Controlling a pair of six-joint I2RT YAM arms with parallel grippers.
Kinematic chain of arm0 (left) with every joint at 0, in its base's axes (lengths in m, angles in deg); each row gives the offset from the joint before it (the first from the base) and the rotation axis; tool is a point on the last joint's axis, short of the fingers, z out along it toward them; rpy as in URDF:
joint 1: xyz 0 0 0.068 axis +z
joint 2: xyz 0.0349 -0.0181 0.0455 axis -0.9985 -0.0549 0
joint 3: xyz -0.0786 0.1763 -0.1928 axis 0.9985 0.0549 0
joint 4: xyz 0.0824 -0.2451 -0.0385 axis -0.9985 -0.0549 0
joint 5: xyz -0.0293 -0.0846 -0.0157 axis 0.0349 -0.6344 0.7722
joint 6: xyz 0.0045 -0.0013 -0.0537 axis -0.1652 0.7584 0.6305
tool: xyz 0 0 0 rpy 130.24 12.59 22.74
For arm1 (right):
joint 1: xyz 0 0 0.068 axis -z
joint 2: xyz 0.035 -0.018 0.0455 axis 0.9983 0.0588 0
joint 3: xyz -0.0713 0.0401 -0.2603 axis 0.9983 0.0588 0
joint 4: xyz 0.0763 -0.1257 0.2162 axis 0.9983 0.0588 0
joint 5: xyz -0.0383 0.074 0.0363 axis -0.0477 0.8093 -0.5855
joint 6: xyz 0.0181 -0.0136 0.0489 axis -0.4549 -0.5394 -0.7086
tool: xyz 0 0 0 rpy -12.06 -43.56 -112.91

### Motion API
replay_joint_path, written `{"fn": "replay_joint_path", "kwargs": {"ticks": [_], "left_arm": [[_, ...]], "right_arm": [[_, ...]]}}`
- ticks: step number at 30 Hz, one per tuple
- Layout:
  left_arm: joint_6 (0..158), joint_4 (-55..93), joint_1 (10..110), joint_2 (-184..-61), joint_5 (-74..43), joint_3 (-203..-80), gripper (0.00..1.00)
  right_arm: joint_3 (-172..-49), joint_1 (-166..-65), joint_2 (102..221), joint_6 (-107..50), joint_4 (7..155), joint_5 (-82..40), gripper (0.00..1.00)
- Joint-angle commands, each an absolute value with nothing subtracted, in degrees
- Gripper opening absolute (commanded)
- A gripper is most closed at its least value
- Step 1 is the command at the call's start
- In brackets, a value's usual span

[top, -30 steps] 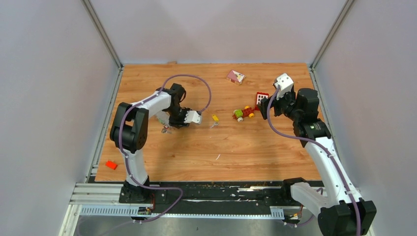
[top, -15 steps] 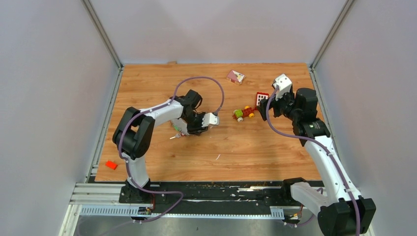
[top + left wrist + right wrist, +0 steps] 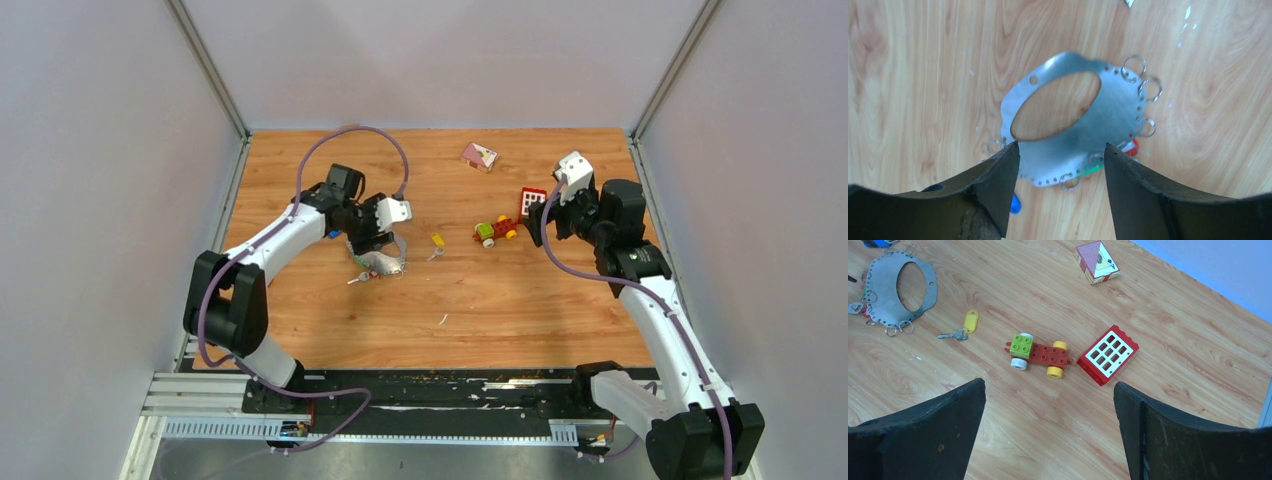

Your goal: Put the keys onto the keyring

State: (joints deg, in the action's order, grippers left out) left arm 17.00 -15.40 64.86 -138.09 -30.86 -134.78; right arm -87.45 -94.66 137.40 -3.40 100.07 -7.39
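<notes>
The keyring (image 3: 383,263) is a flat grey metal loop with small rings along its edge, lying on the wooden table. In the left wrist view the keyring (image 3: 1108,115) lies below my left gripper (image 3: 1059,146), which is open and empty. A red tag and a green tag peek out from under its rim, and a blue tag lies just beside it. The yellow-tagged key (image 3: 437,241) lies loose to the right of the keyring, and shows in the right wrist view (image 3: 969,320). My left gripper (image 3: 375,225) hovers just behind the keyring. My right gripper (image 3: 1049,384) is open and empty, above the table by the toy car.
A green-yellow-red toy car (image 3: 1040,352) and a red block with a white grid (image 3: 1108,354) lie right of the yellow key. A card box (image 3: 479,156) sits at the back. A small red piece (image 3: 227,336) lies at the front left edge.
The left arm swung right and then drew back toward the rear left. The keyring now lies further right, closer to the yellow key. The right arm has not moved.
</notes>
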Motion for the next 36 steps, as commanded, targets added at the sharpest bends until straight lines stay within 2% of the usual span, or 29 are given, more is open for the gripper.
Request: {"fn": "replay_joint_path", "kwargs": {"ticks": [1,7,29,32,36], "left_arm": [[13.19,-21.53,66.45,-138.03,-30.12,-135.59,0.68],[11.26,-23.53,69.01,-141.19,-22.59,-134.25,0.59],[16.3,-21.1,70.86,-149.66,-19.05,-135.1,0.52],[17.24,-20.88,70.86,-150.03,-20.04,-135.78,0.45],[19.09,-20.95,71.01,-150.03,-21.18,-136.87,0.26]], "right_arm": [[-87.87,-94.8,137.22,-2.85,99.32,-6.04,1.0],[-87.86,-94.8,137.01,-2.81,99.37,-5.71,1.0],[-88.04,-94.8,137.58,-2.78,99.68,-5.14,1.0],[-88.04,-94.8,137.67,-2.72,99.76,-5.16,1.0],[-88.04,-94.8,137.72,-2.77,99.83,-5.16,1.0]]}}
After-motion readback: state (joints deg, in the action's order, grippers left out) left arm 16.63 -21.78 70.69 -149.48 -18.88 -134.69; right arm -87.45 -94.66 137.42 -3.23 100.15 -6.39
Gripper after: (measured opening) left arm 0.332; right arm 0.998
